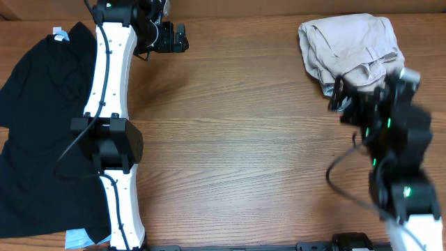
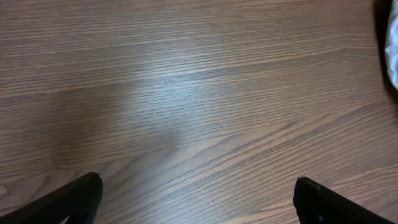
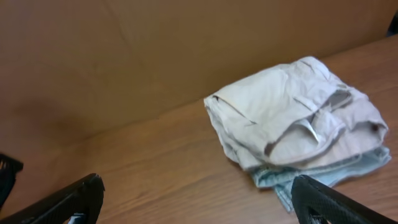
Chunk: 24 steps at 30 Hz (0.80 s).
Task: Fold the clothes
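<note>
The cream-beige shorts (image 1: 348,50) lie folded in a bundle at the table's back right, on top of the light-blue denim shorts (image 3: 311,173), whose edge peeks out below them in the right wrist view, where the cream shorts (image 3: 292,118) fill the right half. The big black top (image 1: 38,132) lies spread over the table's left side. My right gripper (image 3: 196,199) is open and empty, just in front of the bundle; overhead it (image 1: 362,97) sits at the bundle's near edge. My left gripper (image 2: 196,199) is open and empty over bare wood near the back left (image 1: 171,36).
The wooden table (image 1: 237,139) runs between the two arms. A brown wall (image 3: 155,50) stands behind the bundle. A small light-blue tag (image 1: 60,33) lies at the black top's collar, and a pale blue piece (image 1: 80,239) shows at the front left edge.
</note>
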### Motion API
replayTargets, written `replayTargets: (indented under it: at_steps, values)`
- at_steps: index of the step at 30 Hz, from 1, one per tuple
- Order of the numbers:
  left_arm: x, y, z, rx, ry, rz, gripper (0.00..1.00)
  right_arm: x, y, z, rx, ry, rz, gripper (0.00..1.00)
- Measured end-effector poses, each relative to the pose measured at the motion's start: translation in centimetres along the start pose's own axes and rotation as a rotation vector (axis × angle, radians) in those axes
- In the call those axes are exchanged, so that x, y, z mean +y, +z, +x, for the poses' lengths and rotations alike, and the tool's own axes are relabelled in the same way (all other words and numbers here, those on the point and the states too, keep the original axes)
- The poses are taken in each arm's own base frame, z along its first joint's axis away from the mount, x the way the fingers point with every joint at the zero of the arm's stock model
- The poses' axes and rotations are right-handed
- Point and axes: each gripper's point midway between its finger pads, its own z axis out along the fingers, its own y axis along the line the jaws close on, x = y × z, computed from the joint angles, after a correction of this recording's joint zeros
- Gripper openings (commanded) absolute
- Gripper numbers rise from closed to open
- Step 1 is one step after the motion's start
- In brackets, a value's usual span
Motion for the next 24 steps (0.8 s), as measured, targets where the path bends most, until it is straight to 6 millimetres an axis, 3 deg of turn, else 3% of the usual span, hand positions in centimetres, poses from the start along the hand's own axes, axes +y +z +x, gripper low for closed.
replayTargets:
  at_steps: [4, 10, 19, 24]
  values:
    - [0.0, 0.0, 0.0, 0.0, 0.0, 0.0, 1.0, -1.4, -1.9, 3.8, -0.01, 0.001, -0.009, 1.0]
    - [0.0, 0.0, 0.0, 0.0, 0.0, 0.0, 1.0, -3.1, -2.7, 8.7, -0.037, 0.002, -0.029, 1.0]
    - [0.0, 0.0, 0.0, 0.001, 0.0, 0.0, 1.0, -4.3, -1.8, 12.4, -0.171, 0.082, -0.093, 1.0]
    - [0.0, 0.0, 0.0, 0.001, 0.0, 0.0, 1.0, -4.9, -1.3, 14.3, -0.159, 0.109, -0.1, 1.0]
